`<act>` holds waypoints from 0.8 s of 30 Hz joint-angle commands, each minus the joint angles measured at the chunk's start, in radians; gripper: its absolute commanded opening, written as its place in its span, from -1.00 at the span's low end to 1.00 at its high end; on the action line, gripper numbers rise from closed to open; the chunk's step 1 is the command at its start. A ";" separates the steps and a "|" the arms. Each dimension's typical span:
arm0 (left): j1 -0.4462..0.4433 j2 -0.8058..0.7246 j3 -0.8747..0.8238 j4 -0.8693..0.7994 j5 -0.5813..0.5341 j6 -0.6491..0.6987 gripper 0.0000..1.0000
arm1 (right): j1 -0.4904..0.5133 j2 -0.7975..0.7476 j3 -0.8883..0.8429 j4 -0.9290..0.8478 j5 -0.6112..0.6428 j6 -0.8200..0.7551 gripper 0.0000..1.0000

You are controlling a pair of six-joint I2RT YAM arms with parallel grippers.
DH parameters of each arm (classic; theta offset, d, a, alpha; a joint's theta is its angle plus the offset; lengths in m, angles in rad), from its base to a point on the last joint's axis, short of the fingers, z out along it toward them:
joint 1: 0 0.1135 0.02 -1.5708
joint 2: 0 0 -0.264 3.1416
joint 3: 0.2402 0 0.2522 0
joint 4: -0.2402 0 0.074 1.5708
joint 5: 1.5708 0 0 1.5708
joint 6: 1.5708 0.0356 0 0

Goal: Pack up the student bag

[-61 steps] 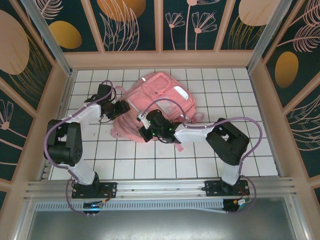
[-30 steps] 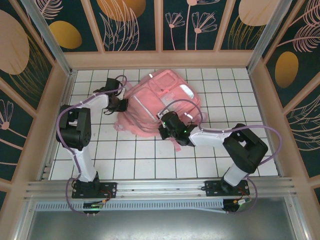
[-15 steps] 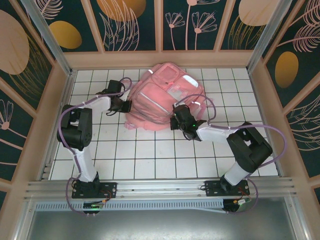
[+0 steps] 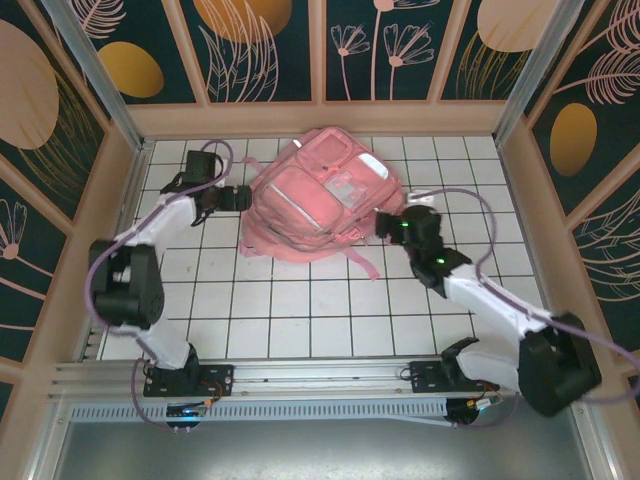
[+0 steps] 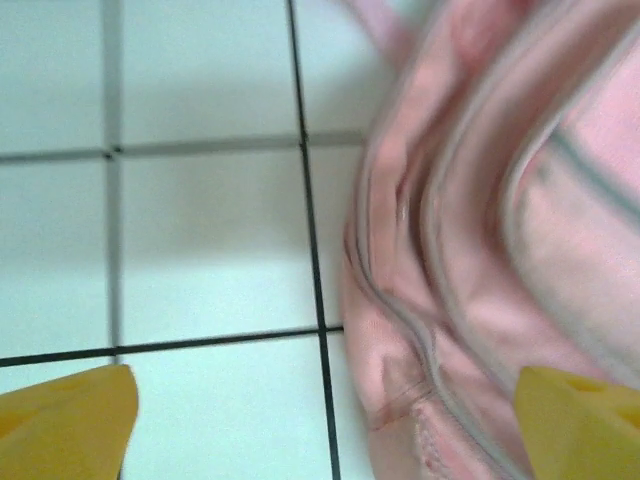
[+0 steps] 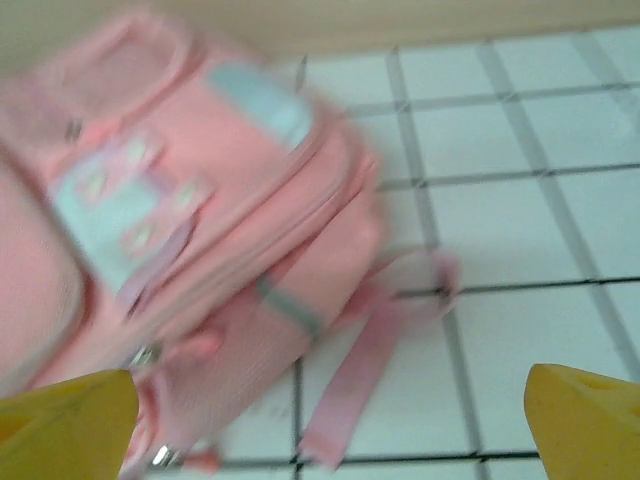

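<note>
Grip is gone on both sides. Half a second ago the left claw (image 4: 240, 197) and the right claw (image 4: 386, 222) were pressed shut against the flanks of the bag (image 4: 315, 195). Now each has let go and drawn back a little, leaving a gap between claw and fabric. In the wrist views the yellow fingertips (image 5: 65, 420) sit at the far bottom corners of the frame, spread wide with nothing between them.

Over the last two seconds the bag has also been slid slightly within the upper centre of the top view, close to the back wall. It lies there unsupported.

For the task, this looks like the bag being placed and squared up. No item to pack is visible, and I cannot tell whether any zip is open.

The bag lies flat, front pockets and clear panel facing up. Its long axis runs diagonally, from lower left to upper right of the top view. A strap (image 4: 362, 262) trails off its lower right edge toward the right claw. Which end carries the main opening I cannot tell.
</note>
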 commanded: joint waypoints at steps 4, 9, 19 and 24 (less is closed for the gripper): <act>-0.001 -0.175 -0.307 0.362 -0.312 -0.019 0.97 | -0.254 -0.072 -0.285 0.492 -0.123 -0.189 0.99; 0.002 -0.181 -0.636 0.873 -0.283 0.100 0.98 | -0.380 0.101 -0.435 0.872 -0.205 -0.187 0.99; 0.076 -0.089 -0.880 1.485 -0.221 0.099 0.98 | -0.456 0.488 -0.363 1.190 -0.358 -0.177 0.99; 0.111 -0.035 -0.916 1.611 -0.101 0.106 0.98 | -0.470 0.479 -0.354 1.154 -0.376 -0.163 0.99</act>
